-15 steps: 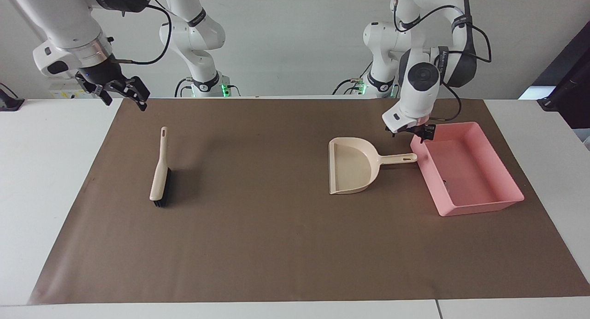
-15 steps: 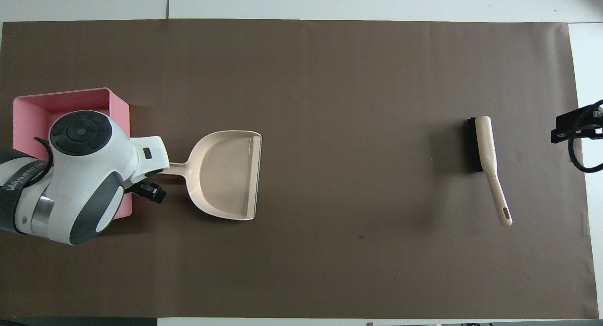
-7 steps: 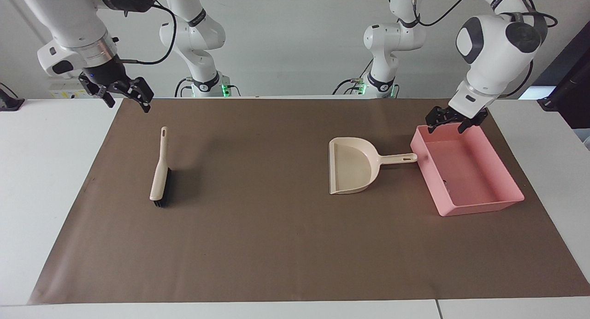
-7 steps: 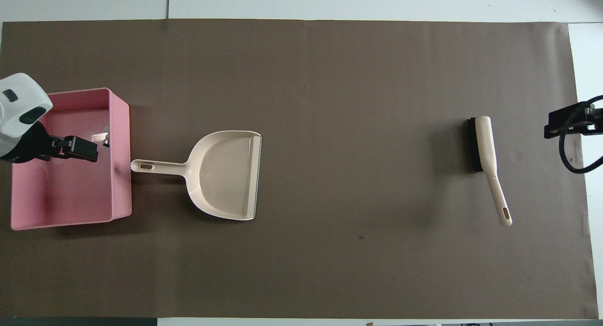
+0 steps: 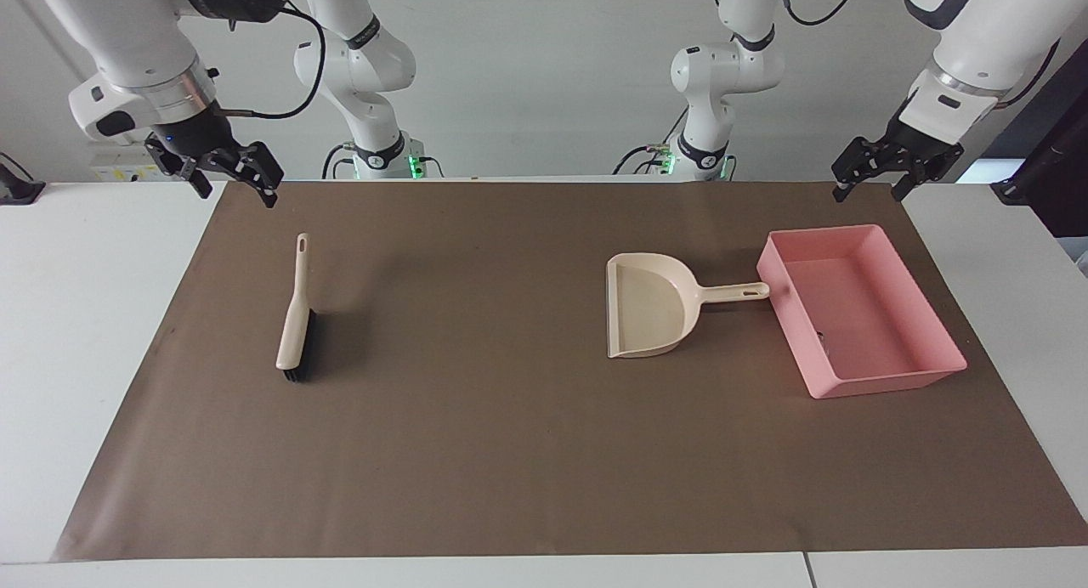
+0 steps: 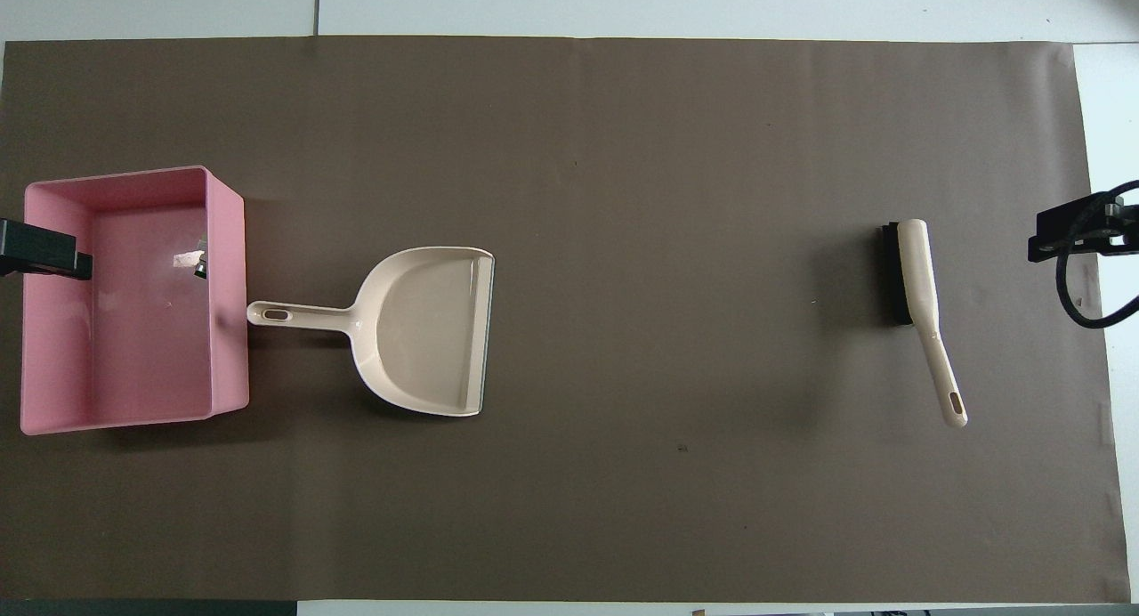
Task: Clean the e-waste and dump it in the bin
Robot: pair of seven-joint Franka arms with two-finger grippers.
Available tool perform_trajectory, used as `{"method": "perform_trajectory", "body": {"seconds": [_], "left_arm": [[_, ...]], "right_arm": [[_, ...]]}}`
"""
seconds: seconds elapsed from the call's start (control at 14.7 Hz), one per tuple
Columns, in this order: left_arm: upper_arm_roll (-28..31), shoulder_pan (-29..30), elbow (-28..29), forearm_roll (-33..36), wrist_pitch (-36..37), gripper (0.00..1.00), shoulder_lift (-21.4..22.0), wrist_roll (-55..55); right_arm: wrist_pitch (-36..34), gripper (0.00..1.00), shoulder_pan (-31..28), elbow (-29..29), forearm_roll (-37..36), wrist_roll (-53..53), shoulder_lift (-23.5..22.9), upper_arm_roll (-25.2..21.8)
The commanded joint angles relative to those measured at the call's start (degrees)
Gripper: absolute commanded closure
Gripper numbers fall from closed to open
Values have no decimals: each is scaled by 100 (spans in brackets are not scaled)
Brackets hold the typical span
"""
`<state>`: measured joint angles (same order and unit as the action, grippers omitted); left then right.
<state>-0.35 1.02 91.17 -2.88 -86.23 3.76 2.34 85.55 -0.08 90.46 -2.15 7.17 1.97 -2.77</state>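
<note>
Both e-waste bits (image 6: 189, 261) lie in the pink bin (image 5: 935, 369), against its wall beside the dustpan (image 5: 650, 306). The left end effector (image 5: 884, 176) and right end effector (image 5: 228, 180) hang raised, jaws wide, empty.

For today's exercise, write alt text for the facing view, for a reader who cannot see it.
On a brown mat lie a pink bin, a beige dustpan beside it with its handle toward the bin, and a brush toward the right arm's end. The left gripper and right gripper hang open above the mat's corners nearest the robots, holding nothing.
</note>
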Motion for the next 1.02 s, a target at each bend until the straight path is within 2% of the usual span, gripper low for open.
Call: {"method": "perform_trajectory", "body": {"seconds": [0.0, 0.14, 0.34, 0.95], "left_arm": [[-27, 179, -731, -142, 536, 2, -358, -23], [-27, 179, -750, -81, 581, 2, -367, -32], [-88, 73, -663, 463, 713, 2, -254, 38], [-115, 56, -451, 438, 459, 2, -165, 3]], "right_arm": [[129, 0, -27, 218, -40, -41, 172, 22], [129, 0, -27, 218, -40, -41, 172, 31], [129, 0, -27, 218, -40, -49, 172, 22], [129, 0, -27, 218, -31, -5, 172, 31]]}}
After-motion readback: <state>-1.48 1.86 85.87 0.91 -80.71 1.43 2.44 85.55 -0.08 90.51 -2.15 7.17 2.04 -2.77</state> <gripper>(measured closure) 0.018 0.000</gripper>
